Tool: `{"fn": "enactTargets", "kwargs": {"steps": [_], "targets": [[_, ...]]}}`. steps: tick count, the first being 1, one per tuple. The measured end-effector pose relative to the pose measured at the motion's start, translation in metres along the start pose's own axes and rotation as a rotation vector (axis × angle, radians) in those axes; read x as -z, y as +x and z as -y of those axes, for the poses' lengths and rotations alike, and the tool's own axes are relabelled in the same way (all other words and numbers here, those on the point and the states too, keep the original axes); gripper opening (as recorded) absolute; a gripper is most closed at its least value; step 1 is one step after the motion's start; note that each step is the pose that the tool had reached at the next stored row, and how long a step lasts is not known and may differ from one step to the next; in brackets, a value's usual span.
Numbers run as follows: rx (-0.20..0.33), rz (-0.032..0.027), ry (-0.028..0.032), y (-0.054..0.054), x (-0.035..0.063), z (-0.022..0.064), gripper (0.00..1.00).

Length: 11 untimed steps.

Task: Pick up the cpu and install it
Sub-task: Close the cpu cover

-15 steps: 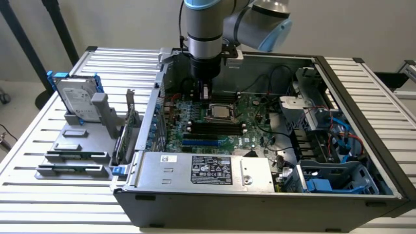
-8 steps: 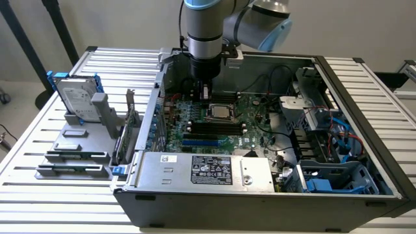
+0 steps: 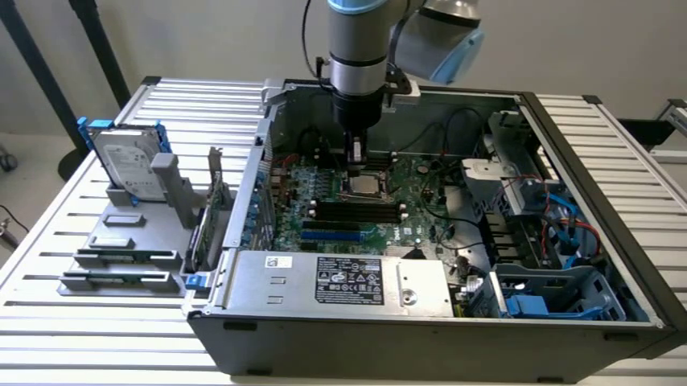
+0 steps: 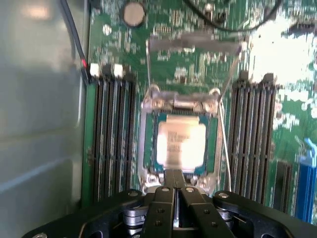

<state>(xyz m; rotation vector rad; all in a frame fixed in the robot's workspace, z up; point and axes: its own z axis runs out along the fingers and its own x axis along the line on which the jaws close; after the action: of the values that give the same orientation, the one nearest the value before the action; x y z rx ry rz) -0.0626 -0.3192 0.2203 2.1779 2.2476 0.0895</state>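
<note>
You have the cpu (image 4: 181, 143) already lying in the socket (image 4: 147, 144), the gripper (image 4: 174, 179), fingers pressed together and empty, at the socket's edge; latching isn't clear.

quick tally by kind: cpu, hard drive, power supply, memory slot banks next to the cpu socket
cpu: 1
hard drive: 1
power supply: 1
memory slot banks: 2
total: 5
</note>
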Motion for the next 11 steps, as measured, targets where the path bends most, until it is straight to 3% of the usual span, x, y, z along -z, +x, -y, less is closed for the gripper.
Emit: {"fn": "enactTargets", "kwargs": {"steps": [3, 11], "targets": [[0.000, -0.0040, 0.0047, -0.001, 0.0078, -0.0138, 0.11], [-0.001, -0.0078, 0.0257, -0.002, 0.0282, -0.0509, 0.11]]}}
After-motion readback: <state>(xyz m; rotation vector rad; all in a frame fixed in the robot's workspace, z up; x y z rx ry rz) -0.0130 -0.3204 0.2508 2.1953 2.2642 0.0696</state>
